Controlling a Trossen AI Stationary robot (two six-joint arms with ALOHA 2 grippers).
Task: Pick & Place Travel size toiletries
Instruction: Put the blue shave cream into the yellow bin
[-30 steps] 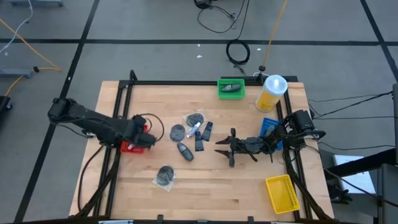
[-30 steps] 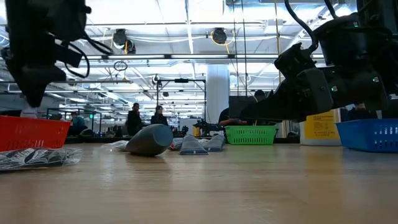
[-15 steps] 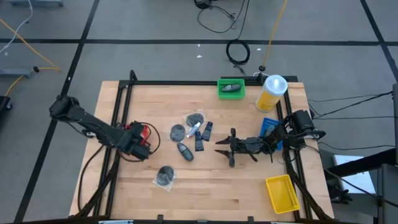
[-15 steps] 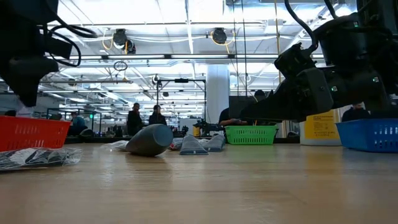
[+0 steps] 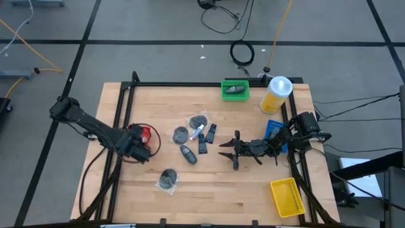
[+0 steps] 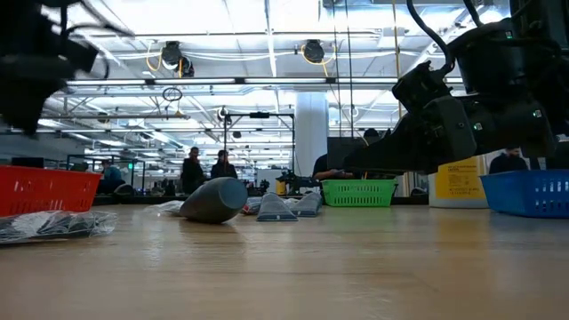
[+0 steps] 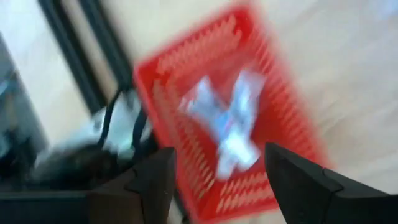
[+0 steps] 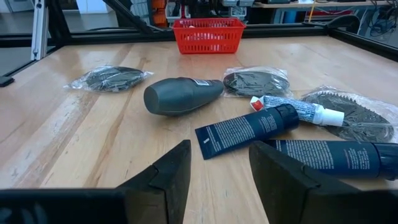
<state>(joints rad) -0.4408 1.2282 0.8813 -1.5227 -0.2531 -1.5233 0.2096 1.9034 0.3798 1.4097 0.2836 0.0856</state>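
Note:
The toiletries lie mid-table: three round dark packets in clear wrap [image 5: 180,134] [image 5: 199,120] [image 5: 168,178], a grey bottle [image 8: 180,95], two dark blue tubes [image 8: 249,129] [image 8: 329,155] and a small white tube [image 8: 298,110]. A pale wrapped item [image 7: 229,121] lies in the red basket [image 5: 145,134]. My left gripper [image 5: 139,151] hangs open above that basket's near side, with nothing between its fingers [image 7: 297,177]. My right gripper [image 5: 229,149] stands open and level just right of the tubes, touching nothing.
A green basket [image 5: 235,90] holding a dark item stands at the far edge, with a yellow bottle with a white cap [image 5: 276,94] beside it. A blue basket [image 5: 273,128] sits under my right arm. A yellow basket [image 5: 286,196] is at the near right corner.
My left gripper has risen and drawn back from over the red basket toward the table's near left, leaving only the basket's far right part showing in the high view. The toiletries on the table have stayed where they were.

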